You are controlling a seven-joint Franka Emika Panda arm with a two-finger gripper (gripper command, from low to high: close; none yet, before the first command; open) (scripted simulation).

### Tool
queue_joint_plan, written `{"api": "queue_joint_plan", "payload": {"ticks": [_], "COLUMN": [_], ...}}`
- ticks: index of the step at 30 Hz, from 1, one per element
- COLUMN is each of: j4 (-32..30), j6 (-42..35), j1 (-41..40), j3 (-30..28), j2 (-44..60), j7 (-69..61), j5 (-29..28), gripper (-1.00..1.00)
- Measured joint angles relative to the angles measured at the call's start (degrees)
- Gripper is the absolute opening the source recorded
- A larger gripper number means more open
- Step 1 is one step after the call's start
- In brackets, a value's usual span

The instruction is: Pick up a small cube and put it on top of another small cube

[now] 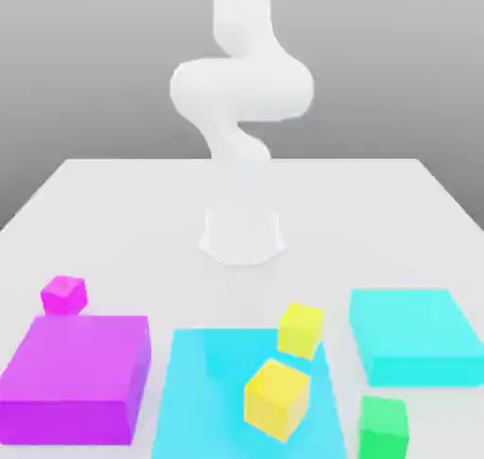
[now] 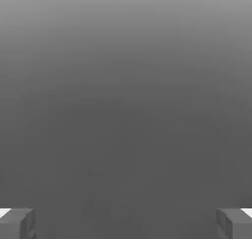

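Observation:
The small green cube (image 1: 383,429) sits on the white table near the front edge, at the exterior view's right. The small magenta-pink cube (image 1: 63,295) rests on the table at the exterior view's left, just behind a large magenta block. In the hand view my gripper (image 2: 126,224) is open: its two grey fingertips (image 2: 17,223) stand far apart with nothing between them, against plain grey background. In the exterior view the white arm (image 1: 241,98) rises from its base at the table's middle and runs out of the picture's top.
A large flat magenta block (image 1: 76,377) lies front left. A flat cyan sheet (image 1: 203,391) in front carries two yellow cubes (image 1: 301,330) (image 1: 276,399). A cyan block (image 1: 416,334) lies to the right, behind the green cube. The arm's base (image 1: 243,235) stands mid-table.

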Motion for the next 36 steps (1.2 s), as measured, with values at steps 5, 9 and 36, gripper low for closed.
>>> {"api": "queue_joint_plan", "payload": {"ticks": [5,9,36], "j4": [-0.71,-1.25,-2.98], "j6": [3.21,5.65,27.14], "j1": [7.3,12.01,21.97], "j3": [-3.79,-5.69,-2.61], "j2": [10.82,19.27,66.15], "j7": [-12.76,-22.73,-57.55], "j5": [4.29,7.72,4.39], "gripper": [0.0,0.0,-1.0]}}
